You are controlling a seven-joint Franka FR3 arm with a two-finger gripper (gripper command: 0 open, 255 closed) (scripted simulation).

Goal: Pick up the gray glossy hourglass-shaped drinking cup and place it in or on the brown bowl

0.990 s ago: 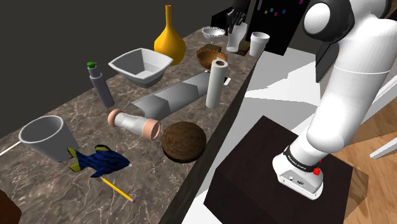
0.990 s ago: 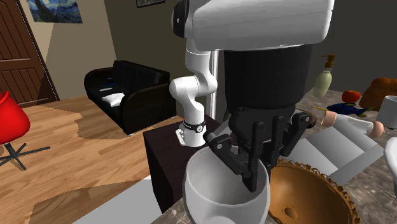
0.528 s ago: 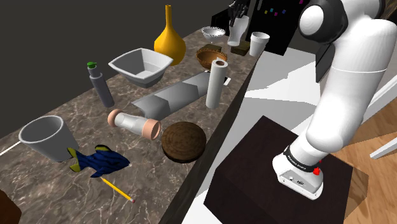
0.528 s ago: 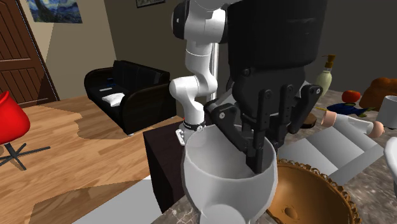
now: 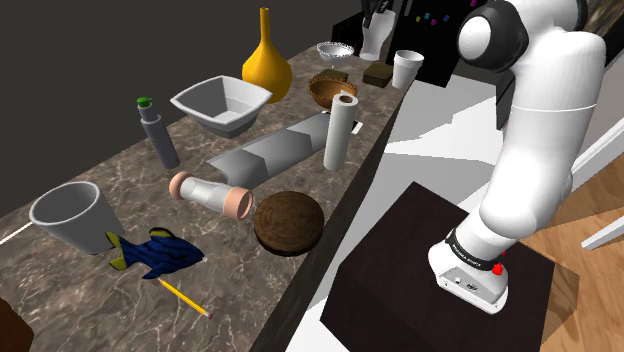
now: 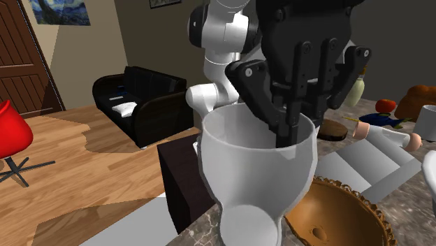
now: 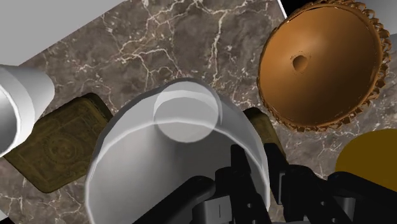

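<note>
1. risk: grip was on the cup (image 6: 255,175) rim only & the wall's glossy, so it could've slipped or swung and clipped the bowl (image 6: 335,216) edge.
2. gripper (image 6: 285,126) was nearly closed, pinching the rim wall, one finger inside, one outside.
3. cup hung clear of the counter (image 7: 159,44), just beside the bowl.

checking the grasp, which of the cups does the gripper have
The gray hourglass-shaped cup: the gripper clasps its rim. The plain white cup and the wide gray cup by the blue fish stand free on the counter.
</note>
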